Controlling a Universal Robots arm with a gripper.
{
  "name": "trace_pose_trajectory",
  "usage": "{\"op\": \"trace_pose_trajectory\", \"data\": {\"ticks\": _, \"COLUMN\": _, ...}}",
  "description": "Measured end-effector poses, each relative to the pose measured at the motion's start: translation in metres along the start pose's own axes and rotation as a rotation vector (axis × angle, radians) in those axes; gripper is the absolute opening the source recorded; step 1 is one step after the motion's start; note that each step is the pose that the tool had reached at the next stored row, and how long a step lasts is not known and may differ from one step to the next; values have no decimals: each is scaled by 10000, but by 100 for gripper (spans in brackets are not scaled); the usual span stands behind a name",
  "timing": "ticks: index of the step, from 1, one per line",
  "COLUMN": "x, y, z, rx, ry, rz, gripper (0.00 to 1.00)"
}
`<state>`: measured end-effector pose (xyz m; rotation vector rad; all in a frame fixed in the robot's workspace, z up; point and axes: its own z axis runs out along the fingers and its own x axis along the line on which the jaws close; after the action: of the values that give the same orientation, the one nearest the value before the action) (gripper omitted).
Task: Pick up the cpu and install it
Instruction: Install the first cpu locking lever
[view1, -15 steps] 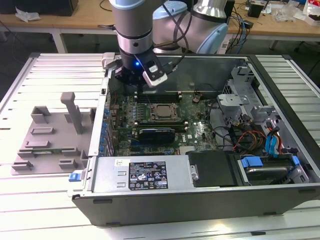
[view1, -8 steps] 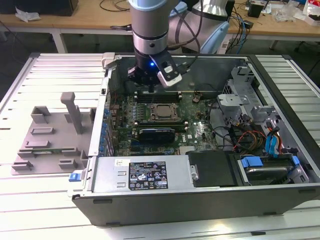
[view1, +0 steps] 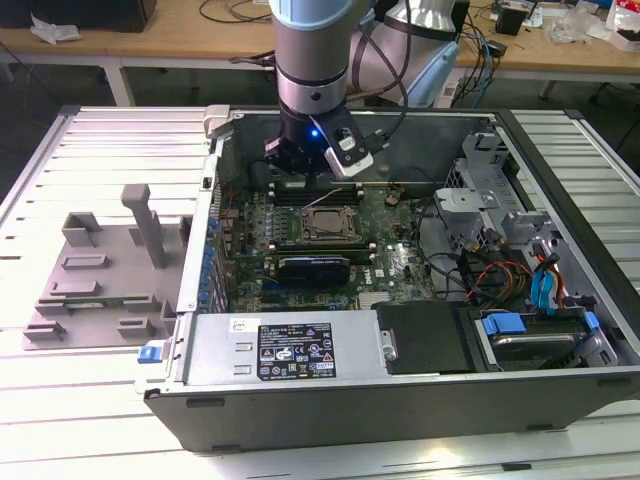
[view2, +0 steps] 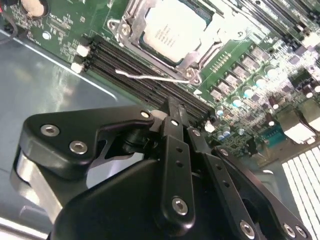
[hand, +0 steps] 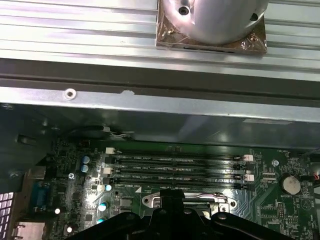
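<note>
Gripper (view2: 172, 107) hangs inside the open computer case (view1: 300, 395), low over the motherboard (view1: 395, 265) beside the memory slots (hand: 175, 167); in the second wrist view its black fingers (view2: 172, 125) look drawn together to a narrow tip with nothing between them, so I judge it closed and empty. The cpu (view2: 172, 27), a pale silvery square, already sits in its socket (view1: 325, 225) near the middle of the board, with the metal retention frame (view2: 192, 60) around it and a thin wire lever (view2: 150, 77) lying loose alongside, apparently not latched. The seating part seems done, and what remains by my reading is securing the chip. Doing that well means keeping the fingertip clear of the chip's top and of the slot latches, pressing only on the lever or frame, and moving straight and slowly so nothing skids across the board. Whether the cpu lies fully flat in the socket is hard to judge, since the frame hides its edges. On the counter (view1: 90, 395) beside the case stands a grey tray (view1: 100, 290) with upright posts.
</note>
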<state>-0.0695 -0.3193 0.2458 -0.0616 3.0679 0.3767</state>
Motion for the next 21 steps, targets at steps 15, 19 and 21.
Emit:
{"op": "trace_pose_trajectory", "data": {"ticks": 15, "x": -147, "y": -61, "z": 173, "rx": 66, "ry": -288, "rz": 1180, "gripper": 11}}
{"op": "trace_pose_trajectory", "data": {"ticks": 19, "x": -148, "y": -34, "z": 204, "rx": 79, "ry": -338, "rz": 1385, "gripper": 11}}
{"op": "trace_pose_trajectory", "data": {"ticks": 21, "x": -149, "y": -10, "z": 217, "rx": 78, "ry": -340, "rz": 1387, "gripper": 11}}
